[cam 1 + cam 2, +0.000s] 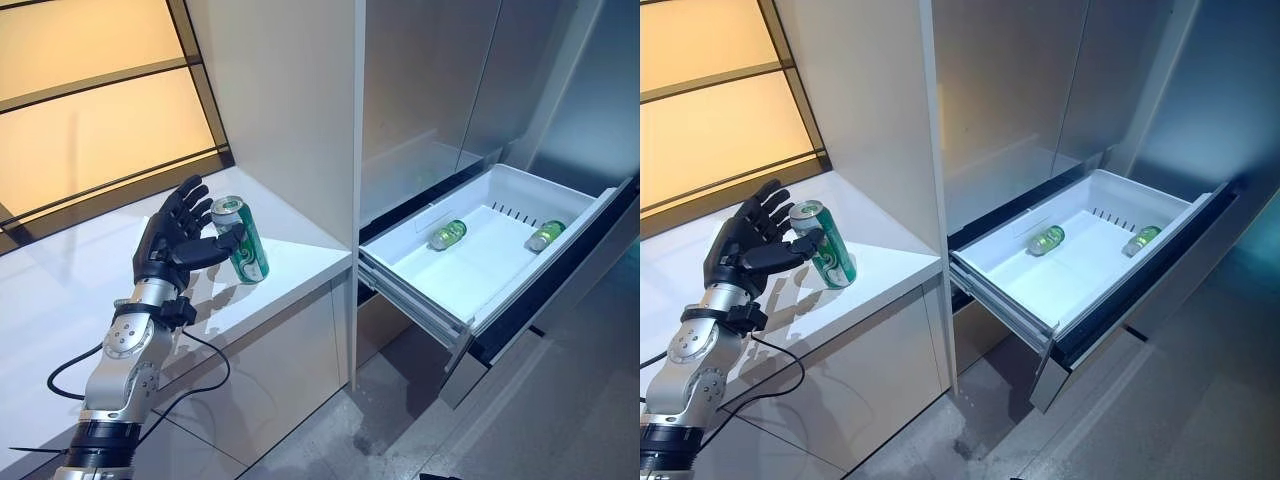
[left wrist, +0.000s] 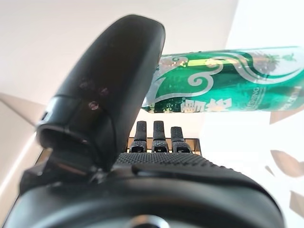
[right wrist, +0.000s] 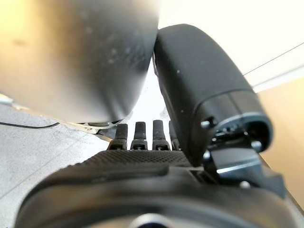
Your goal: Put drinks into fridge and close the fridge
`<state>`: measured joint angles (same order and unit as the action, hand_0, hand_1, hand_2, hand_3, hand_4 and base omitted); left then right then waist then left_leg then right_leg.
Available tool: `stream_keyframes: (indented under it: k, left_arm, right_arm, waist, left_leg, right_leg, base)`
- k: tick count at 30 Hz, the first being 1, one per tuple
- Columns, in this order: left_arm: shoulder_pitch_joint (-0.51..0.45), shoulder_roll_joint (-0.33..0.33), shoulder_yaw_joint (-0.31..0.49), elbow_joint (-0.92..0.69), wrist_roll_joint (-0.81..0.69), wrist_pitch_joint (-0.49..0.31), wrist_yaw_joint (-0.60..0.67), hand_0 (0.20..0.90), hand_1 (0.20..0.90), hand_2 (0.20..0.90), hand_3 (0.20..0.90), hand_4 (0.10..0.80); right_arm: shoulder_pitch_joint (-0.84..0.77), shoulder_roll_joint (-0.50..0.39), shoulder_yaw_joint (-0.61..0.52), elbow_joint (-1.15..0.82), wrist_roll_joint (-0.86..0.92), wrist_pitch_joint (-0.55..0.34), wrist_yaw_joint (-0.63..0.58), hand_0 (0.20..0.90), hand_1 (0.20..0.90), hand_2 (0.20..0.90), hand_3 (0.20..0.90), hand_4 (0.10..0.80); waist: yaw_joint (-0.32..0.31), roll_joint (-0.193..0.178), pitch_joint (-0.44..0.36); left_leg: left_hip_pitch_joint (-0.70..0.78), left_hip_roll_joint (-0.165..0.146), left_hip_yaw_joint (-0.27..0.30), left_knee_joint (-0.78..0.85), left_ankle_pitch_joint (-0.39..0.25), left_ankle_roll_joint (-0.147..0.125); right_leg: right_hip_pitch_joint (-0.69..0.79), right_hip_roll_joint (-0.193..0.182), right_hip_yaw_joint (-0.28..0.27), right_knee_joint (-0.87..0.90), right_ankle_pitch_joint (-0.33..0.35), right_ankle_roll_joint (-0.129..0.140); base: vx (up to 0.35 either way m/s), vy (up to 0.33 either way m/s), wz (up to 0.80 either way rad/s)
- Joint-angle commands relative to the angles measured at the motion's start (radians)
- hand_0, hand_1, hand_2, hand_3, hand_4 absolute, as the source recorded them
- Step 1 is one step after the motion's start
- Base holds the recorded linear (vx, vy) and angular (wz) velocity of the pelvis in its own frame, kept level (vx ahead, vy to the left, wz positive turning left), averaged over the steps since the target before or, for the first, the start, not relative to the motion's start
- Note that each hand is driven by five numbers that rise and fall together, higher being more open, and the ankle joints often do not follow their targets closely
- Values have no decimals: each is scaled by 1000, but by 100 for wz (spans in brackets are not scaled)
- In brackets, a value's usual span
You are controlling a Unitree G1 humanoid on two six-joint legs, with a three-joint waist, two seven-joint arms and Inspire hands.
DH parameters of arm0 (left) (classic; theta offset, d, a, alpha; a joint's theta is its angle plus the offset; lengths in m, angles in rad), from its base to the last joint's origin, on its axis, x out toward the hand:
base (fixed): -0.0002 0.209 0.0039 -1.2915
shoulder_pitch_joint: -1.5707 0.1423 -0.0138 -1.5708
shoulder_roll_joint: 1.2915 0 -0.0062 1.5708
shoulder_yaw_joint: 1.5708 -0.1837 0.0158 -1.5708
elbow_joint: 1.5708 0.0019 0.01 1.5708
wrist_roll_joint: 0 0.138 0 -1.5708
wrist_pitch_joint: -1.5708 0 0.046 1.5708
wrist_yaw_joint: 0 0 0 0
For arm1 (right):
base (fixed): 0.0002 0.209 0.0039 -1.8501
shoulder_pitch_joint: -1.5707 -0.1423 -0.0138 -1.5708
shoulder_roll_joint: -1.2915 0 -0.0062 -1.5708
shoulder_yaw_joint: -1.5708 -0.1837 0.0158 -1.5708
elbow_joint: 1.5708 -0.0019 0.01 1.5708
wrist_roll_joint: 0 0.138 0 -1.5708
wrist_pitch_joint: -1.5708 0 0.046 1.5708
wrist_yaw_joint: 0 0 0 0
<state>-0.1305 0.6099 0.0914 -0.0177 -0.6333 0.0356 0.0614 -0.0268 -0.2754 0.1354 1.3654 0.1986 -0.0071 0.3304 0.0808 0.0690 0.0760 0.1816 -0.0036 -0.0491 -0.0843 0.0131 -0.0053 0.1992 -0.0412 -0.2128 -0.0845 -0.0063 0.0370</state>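
Observation:
A green can [image 1: 242,243] stands upright on the white counter [image 1: 300,262], left of the fridge. My left hand [image 1: 170,240] is beside it on the left, with the fingers straight and spread behind the can. The thumb lies against the can's front. In the left wrist view the can [image 2: 228,80] shows just past the thumb [image 2: 104,90]. The fridge's white drawer [image 1: 420,300] is pulled out at the right. Two green drinks [image 1: 447,234] [image 1: 546,235] lie on their sides in it. My right hand [image 3: 204,85] shows in its wrist view, fingers straight and holding nothing.
The fridge's tall grey upper doors [image 1: 430,90] are shut above the drawer. A white side panel [image 1: 290,100] stands between the counter and the fridge. An amber window [image 1: 90,100] is behind the counter. Grey floor [image 1: 560,400] lies below the open drawer.

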Motion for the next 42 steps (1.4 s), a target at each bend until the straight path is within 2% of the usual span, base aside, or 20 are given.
stream_keyframes:
  k: [1,15,22,31,42]
  left_arm:
    - [-223,81,56,16,-27,-63,6,900,900,900,900,800]
    - [-293,113,14,58,-50,-21,22,900,900,900,900,800]
    - [-303,106,1,93,-44,-17,37,900,900,900,900,800]
    - [-301,96,-17,148,32,-4,59,900,900,900,900,800]
    - [-312,90,-30,187,-9,-16,64,900,900,900,900,800]
  right_arm:
    - [-4,-14,22,35,-16,18,17,900,900,900,900,800]
    - [-1,-24,22,33,-19,25,22,900,900,900,900,800]
    - [3,-24,23,26,-12,28,21,900,900,900,900,800]
    - [7,-26,23,9,-7,36,19,900,900,900,900,800]
    - [9,-30,17,-1,-5,44,18,900,900,900,900,800]
  waist:
    - [-22,4,-23]
    - [-45,6,-22]
    - [-54,3,-20]
    - [-64,-1,-13]
    - [-74,-5,-11]
  left_leg:
    - [5,-62,18,24,-100,26]
    - [10,-64,29,30,-108,32]
    - [9,-64,34,36,-112,34]
    - [9,-66,35,47,-119,39]
    - [10,-68,40,49,-122,42]
  right_leg:
    - [-36,37,52,131,-145,5]
    - [-41,39,74,135,-144,9]
    - [-45,40,86,141,-146,10]
    - [-51,42,100,154,-149,9]
    - [-55,44,110,158,-149,10]
  base:
    - [0,0,0]
    - [17,6,-2]
    - [29,3,-6]
    - [18,6,-3]
    - [4,4,-2]
